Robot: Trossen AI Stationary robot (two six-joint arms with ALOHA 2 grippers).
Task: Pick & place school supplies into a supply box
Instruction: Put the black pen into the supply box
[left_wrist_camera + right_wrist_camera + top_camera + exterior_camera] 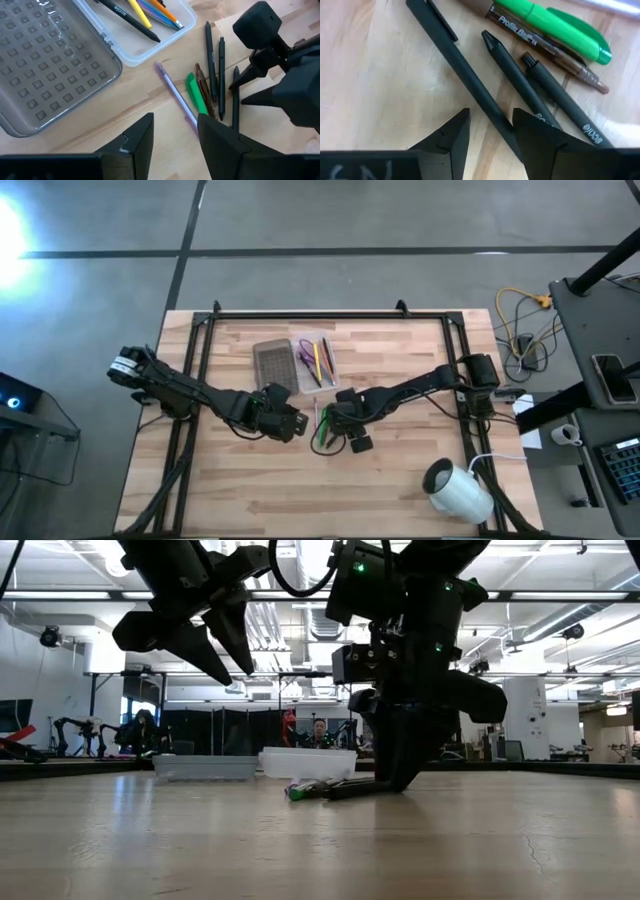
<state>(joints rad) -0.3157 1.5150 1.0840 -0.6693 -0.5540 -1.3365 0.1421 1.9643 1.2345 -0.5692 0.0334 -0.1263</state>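
The clear translucent plastic supply tray (315, 362) lies on the wooden bench (400, 480) with its grey textured lid (273, 364) just beside it, off and out of the way so pens can be dropped in. It already holds several pens, among them a yellow one (139, 13) and a dark one (131, 21).

Near the tray's open end a loose cluster waits: a bright green marker (555, 27), a brown pen (545, 47), a lilac pen (175, 96) and three slim black pens (465, 75).

The right gripper (490, 132) is down over the black pens, jaws parted with one black pen running between them, probably lined up for a pinch across its barrel. The left gripper (175, 137) hangs near the lid, jaws open and empty.

Both wrist views show the pen between the right gripper's jaws; the low view shows that arm reaching down to the bench while the left one is raised; the high view blurs the cluster into a green smudge.
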